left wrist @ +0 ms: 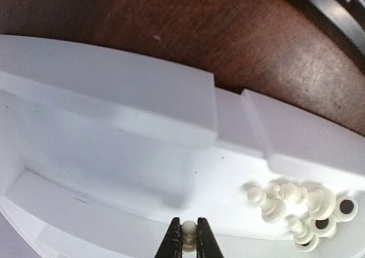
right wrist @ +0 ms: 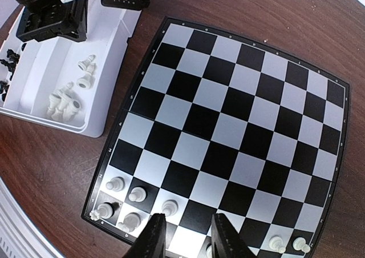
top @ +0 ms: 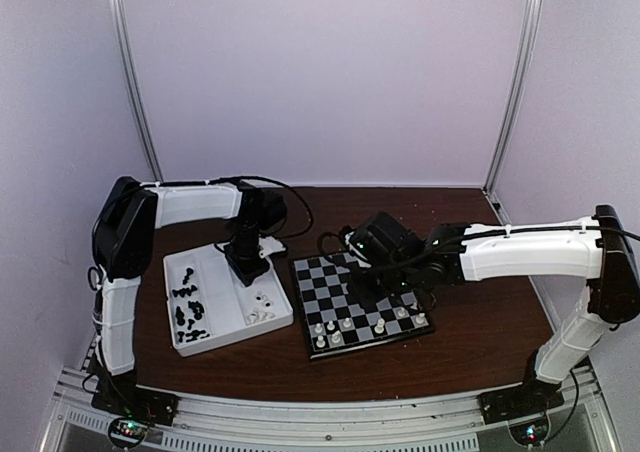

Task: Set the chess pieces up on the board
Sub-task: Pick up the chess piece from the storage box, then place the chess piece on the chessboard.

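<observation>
Brown table (top: 480,342) carried everything. The board (top: 330,294) lay near its middle, set slightly askew.

Left arm (top: 120,312) stood well left of the board and bent over toward it. Right arm (top: 530,252) reached in from the board's right side.

White compartment tray (top: 235,334) sat just beside the board's left edge. The right wrist view showed a strip of table between the two.

Right gripper (right wrist: 188,235) hung above the board's near rows. Its jaws stood apart and checks showed between its fingers (right wrist: 153,238), so I noted it as open.

Left gripper (left wrist: 188,236) was down inside the tray compartment nearest the board. Its fingertips were closed on one cream-white piece (left wrist: 188,228), pinched at the head.

A heap of cream-white pieces (left wrist: 302,209) lay in that same compartment, several on their sides. Black pieces (top: 190,310) lay scattered in the tray compartment farther from the board.

On the board, white pieces (right wrist: 137,194) stood upright along the edge nearest the arm bases. Five were clustered in two rows at the near left corner. A few more pawns (right wrist: 277,244) stood toward the near right corner. One of these was partly hidden by the right gripper's finger, so the exact count was unclear.
</observation>
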You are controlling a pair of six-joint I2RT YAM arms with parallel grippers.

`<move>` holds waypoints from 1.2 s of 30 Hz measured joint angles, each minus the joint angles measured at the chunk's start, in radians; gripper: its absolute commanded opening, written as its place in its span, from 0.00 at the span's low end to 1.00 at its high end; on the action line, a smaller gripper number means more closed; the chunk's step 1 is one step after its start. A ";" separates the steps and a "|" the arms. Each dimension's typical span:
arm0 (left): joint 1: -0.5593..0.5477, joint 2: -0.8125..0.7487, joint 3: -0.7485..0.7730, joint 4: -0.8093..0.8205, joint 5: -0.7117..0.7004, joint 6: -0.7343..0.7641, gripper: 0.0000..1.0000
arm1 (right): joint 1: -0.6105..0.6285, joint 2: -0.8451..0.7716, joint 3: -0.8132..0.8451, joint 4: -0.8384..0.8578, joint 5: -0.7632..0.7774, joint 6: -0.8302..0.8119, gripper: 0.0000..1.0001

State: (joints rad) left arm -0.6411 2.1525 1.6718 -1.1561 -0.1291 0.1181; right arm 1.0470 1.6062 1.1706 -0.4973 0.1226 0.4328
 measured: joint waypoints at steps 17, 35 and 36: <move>-0.001 -0.236 -0.228 0.303 0.261 -0.139 0.06 | 0.000 0.000 0.000 0.006 -0.030 0.010 0.29; -0.237 -0.301 -0.420 0.899 0.334 -0.215 0.06 | -0.027 -0.165 -0.137 0.086 0.016 0.076 0.26; -0.241 -0.300 -0.442 0.941 0.323 -0.215 0.07 | -0.029 -0.178 -0.150 0.088 0.022 0.080 0.26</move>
State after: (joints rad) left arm -0.8818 1.8523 1.2301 -0.2150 0.1940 -0.0971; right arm 1.0183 1.4281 1.0206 -0.4095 0.1448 0.5133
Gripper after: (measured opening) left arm 0.065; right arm 0.264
